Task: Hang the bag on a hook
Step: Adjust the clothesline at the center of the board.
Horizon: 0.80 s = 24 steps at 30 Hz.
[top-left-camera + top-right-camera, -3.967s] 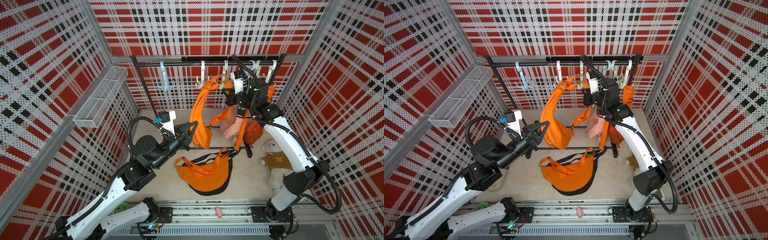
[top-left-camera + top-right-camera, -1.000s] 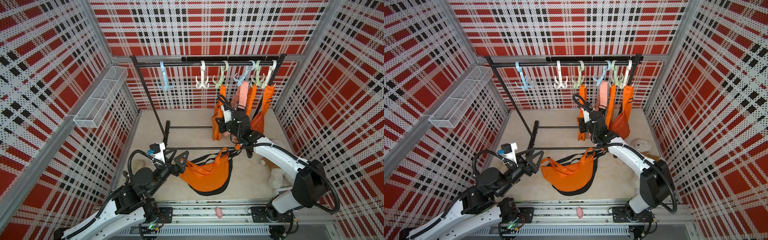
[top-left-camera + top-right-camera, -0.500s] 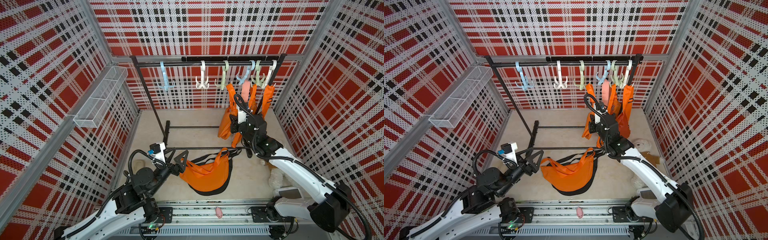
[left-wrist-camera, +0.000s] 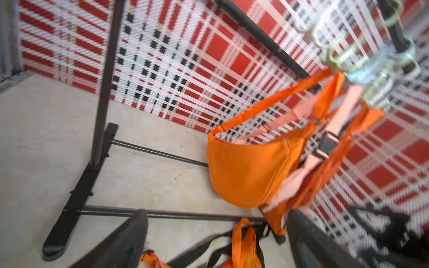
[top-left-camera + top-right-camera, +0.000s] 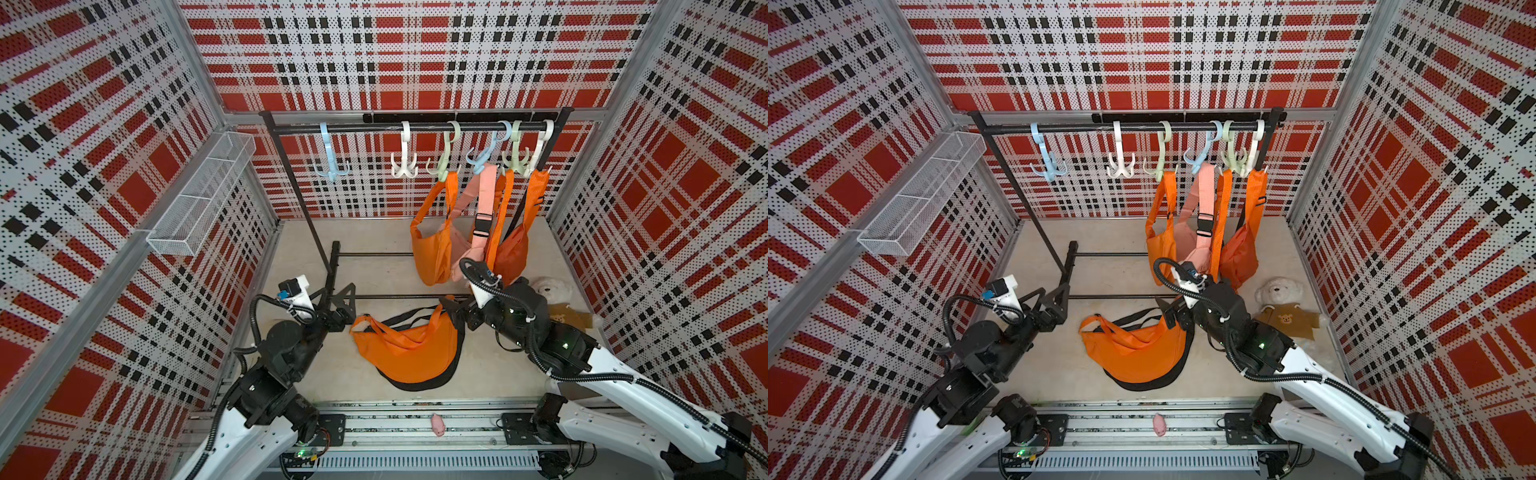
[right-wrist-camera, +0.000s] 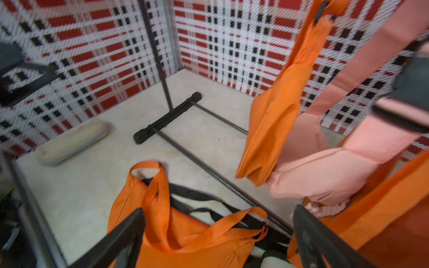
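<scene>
An orange bag (image 5: 407, 349) (image 5: 1133, 353) lies on the floor in front of the rack, on top of a black bag (image 5: 419, 384). My right gripper (image 5: 457, 316) (image 6: 218, 211) hovers open over its right end, with the orange strap (image 6: 232, 222) well below the spread fingers and untouched. At the bag's left end my left gripper (image 5: 338, 316) (image 4: 217, 215) is open and holds nothing. Another orange bag (image 5: 432, 249) (image 4: 248, 171) hangs from a green hook (image 5: 442, 166). A blue hook (image 5: 332, 166) and a white hook (image 5: 404, 166) on the rail (image 5: 374, 129) carry nothing.
A pink bag (image 5: 482, 208) and two more orange bags hang at the rail's right end. A teddy bear (image 5: 548, 289) lies at the right wall. The rack's foot (image 5: 332, 266) and floor bars cross the floor. A wire basket (image 5: 199, 199) is on the left wall.
My right gripper came away from the hanging bags' straps, dropped toward the floor bag and opened. The newly hung orange bag hangs free. My left gripper moved down and aside and opened wide.
</scene>
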### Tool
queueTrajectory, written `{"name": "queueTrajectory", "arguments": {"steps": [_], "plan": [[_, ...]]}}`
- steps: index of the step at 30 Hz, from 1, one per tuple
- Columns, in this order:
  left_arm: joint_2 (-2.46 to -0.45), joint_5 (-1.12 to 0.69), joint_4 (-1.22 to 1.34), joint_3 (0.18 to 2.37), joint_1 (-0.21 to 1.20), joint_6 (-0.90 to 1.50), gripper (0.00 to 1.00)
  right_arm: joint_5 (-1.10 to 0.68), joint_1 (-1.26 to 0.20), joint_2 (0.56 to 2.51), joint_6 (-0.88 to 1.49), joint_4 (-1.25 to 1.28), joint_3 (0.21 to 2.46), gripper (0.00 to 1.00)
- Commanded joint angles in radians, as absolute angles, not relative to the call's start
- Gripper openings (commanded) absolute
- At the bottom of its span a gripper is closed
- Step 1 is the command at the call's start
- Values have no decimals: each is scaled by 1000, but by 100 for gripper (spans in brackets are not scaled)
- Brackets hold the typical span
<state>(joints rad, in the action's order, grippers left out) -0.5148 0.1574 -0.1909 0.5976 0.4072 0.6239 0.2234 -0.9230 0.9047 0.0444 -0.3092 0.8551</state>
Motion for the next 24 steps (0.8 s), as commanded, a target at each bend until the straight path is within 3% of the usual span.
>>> {"name": "queueTrajectory", "arguments": {"steps": [1,7,15,24], "plan": [[-679,-232,-10,583,119,783,90,213,-990,909,41,-304,817,100],[-877,36,252,645,59,556,95,120,-1075,1003,65,-310,802,100],[-1216,114,558,821,29,343,97,149,-1130,1004,150,-240,719,100],[-1451,111,532,1059,2,234,95,213,-1131,881,147,-288,683,100]]}}
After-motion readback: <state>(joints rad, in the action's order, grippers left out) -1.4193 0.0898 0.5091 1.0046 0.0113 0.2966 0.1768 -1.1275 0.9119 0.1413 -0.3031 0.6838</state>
